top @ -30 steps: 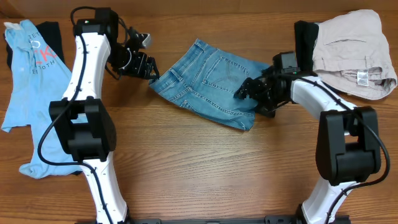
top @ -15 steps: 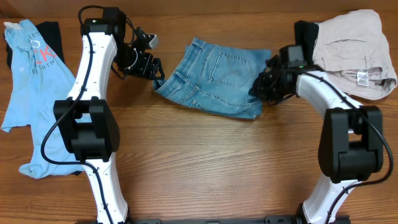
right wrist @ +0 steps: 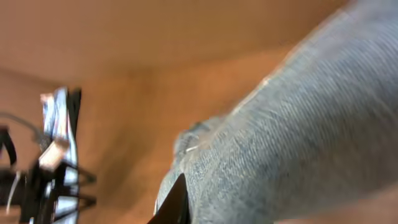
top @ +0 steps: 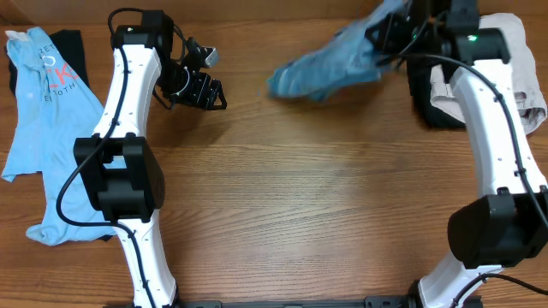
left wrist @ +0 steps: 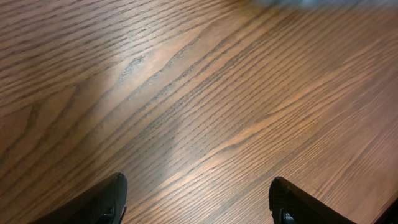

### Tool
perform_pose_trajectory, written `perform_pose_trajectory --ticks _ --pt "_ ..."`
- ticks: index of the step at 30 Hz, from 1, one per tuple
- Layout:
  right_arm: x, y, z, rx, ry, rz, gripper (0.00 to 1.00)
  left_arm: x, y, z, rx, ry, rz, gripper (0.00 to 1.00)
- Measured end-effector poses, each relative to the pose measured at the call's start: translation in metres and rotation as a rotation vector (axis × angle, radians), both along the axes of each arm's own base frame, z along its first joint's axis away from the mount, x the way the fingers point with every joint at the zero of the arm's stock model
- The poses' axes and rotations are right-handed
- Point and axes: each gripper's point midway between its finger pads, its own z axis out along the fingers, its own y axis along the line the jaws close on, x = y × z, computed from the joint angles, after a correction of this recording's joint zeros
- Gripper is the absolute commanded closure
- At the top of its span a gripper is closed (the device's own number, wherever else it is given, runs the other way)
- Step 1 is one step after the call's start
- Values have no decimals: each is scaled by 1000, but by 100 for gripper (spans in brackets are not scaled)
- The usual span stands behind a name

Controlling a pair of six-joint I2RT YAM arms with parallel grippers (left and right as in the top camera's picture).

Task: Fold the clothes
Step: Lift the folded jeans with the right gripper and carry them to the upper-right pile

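The light-blue denim jeans (top: 330, 68) hang folded and blurred above the far middle of the table, off the wood. My right gripper (top: 396, 36) is shut on their right end. In the right wrist view the denim (right wrist: 298, 130) fills the frame beside one dark fingertip (right wrist: 177, 202); the other is hidden. My left gripper (top: 204, 90) stands open over bare wood left of the jeans, touching nothing. In the left wrist view its two fingertips (left wrist: 118, 190) sit wide apart, and the gripper (left wrist: 199, 190) holds nothing.
A pale-blue printed T-shirt (top: 38, 120) lies at the far left with a black garment (top: 70, 47) under its top. Beige trousers (top: 505, 77) and another black garment (top: 428, 98) lie heaped at the far right, under the right arm.
My right gripper closed on the jeans' right end and lifted them off the table, up and toward the far right. The left arm has barely moved and stays open.
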Motion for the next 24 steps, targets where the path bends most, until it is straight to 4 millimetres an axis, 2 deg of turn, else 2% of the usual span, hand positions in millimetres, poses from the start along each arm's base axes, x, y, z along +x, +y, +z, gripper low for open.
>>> perform_pose_trajectory --ticks 2,5,9,11,12,13,15,17,19,20,23,24 --pt "21 -31 32 -7 -123 -78 96 0 0 0 0 0 0 24" --pt "40 -71 59 -17 -252 -166 96 0 0 0 0 0 0 24" --pt "57 -102 100 -33 -445 -227 96 0 0 0 0 2 0 24" --pt "62 -116 127 -39 -564 -243 96 -1 0 0 0 3 0 24" --pt "63 -131 148 -50 -652 -260 96 -1 0 0 0 5 0 24" --pt "63 -137 152 -54 -670 -268 96 -1 0 0 1 5 0 24" --pt "60 -166 173 -85 -762 -310 96 -1 0 0 1 5 0 24" --pt "56 -189 184 -113 -811 -343 96 -1 0 0 1 4 0 24" --pt "58 -208 186 -134 -850 -369 96 -1 0 0 1 5 1 24" --pt "66 -220 179 -143 -866 -383 96 -1 0 0 1 5 1 24" --pt "92 -242 134 -146 -820 -401 96 -1 0 0 1 6 4 24" --pt "104 -252 104 -140 -770 -411 96 -1 0 0 0 7 7 24"
